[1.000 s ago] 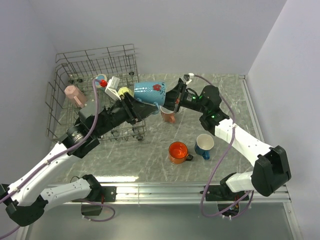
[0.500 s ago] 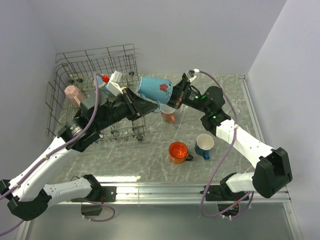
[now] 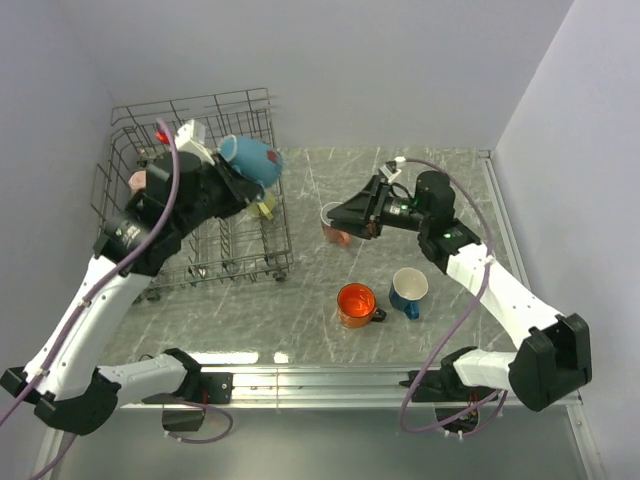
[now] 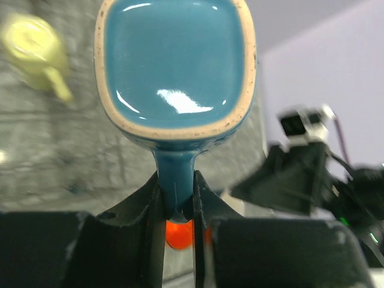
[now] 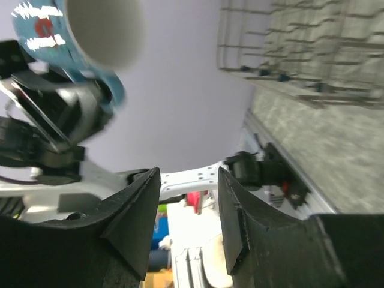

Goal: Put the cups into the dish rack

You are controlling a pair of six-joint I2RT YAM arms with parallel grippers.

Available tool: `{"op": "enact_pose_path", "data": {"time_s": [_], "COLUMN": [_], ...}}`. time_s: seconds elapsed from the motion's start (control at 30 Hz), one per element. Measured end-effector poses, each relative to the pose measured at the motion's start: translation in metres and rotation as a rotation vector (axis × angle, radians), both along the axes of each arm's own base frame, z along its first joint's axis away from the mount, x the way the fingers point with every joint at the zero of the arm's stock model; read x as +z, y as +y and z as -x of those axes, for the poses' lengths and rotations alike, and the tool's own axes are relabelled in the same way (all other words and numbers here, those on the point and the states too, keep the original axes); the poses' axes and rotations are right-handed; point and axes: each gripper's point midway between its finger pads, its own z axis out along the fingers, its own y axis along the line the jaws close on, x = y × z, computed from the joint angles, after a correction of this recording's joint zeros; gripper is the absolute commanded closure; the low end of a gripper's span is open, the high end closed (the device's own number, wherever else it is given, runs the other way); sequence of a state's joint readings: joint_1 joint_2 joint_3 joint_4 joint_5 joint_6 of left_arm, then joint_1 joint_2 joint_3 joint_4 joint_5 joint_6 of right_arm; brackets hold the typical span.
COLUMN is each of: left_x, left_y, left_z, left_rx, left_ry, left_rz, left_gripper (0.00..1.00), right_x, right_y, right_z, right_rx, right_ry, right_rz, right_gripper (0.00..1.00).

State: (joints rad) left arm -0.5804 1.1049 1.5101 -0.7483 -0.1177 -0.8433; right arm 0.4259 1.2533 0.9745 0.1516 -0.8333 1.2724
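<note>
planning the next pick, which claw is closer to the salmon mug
Right. The right claw is high up but closer to the salmon mug; the left claw is away over the dish rack, gripping the teal mug.

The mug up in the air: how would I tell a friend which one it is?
Find the big grey wire dish rack at the far left. Above its right side the left gripper pinches a mug by its handle. Teal with a red print, it alone hangs in the air.

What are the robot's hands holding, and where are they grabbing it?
The left hand pinches the teal mug by its handle. The right hand is open and holds nothing.
</note>
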Motion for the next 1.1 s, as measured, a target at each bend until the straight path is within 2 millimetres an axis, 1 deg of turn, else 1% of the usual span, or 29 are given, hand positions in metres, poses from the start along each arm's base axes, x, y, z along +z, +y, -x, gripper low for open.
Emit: {"op": "enact_pose_path", "data": {"time_s": [0.07,0.1,0.17,0.23,0.33,0.43,0.5,0.6,0.73,0.87,1.0,1.1], "left_x": [0.004,0.003,-0.006,-0.028,-0.064,-0.092,-0.102,-0.108,-0.117,-0.138,-0.165,-0.182], "left_y": [0.016,0.027,0.051,0.088,0.135,0.174,0.191,0.208,0.217,0.224,0.231,0.230], "left_z": [-0.013,-0.022,-0.039,-0.060,-0.080,-0.089,-0.091,-0.094,-0.104,-0.116,-0.129,-0.135], "left_rx": [0.057,0.090,0.162,0.266,0.386,0.465,0.491,0.510,0.514,0.498,0.472,0.450], "left_ry": [-0.003,0.007,0.043,0.112,0.231,0.323,0.357,0.373,0.385,0.422,0.479,0.517], "left_rz": [-0.047,-0.075,-0.130,-0.195,-0.269,-0.321,-0.351,-0.382,-0.410,-0.420,-0.416,-0.405], "left_gripper": [1.00,1.00,1.00,1.00,1.00,1.00,1.00,1.00,1.00,1.00,1.00,1.00], "right_x": [-0.003,-0.004,-0.007,-0.011,-0.018,-0.024,-0.029,-0.039,-0.049,-0.052,-0.056,-0.060], "right_y": [-0.012,-0.018,-0.027,-0.034,-0.039,-0.044,-0.047,-0.051,-0.052,-0.053,-0.055,-0.056], "right_z": [-0.002,-0.003,-0.002,0.001,0.007,0.013,0.015,0.017,0.020,0.022,0.022,0.023], "right_rx": [-0.024,-0.035,-0.050,-0.057,-0.055,-0.048,-0.052,-0.052,-0.044,-0.037,-0.037,-0.037], "right_ry": [-0.006,-0.013,-0.022,-0.028,-0.022,-0.019,-0.016,0.010,0.037,0.034,0.040,0.051], "right_rz": [0.026,0.040,0.061,0.084,0.114,0.139,0.151,0.166,0.179,0.189,0.197,0.202], "right_gripper": [0.50,0.50,0.50,0.50,0.51,0.52,0.52,0.52,0.53,0.53,0.53,0.54]}}
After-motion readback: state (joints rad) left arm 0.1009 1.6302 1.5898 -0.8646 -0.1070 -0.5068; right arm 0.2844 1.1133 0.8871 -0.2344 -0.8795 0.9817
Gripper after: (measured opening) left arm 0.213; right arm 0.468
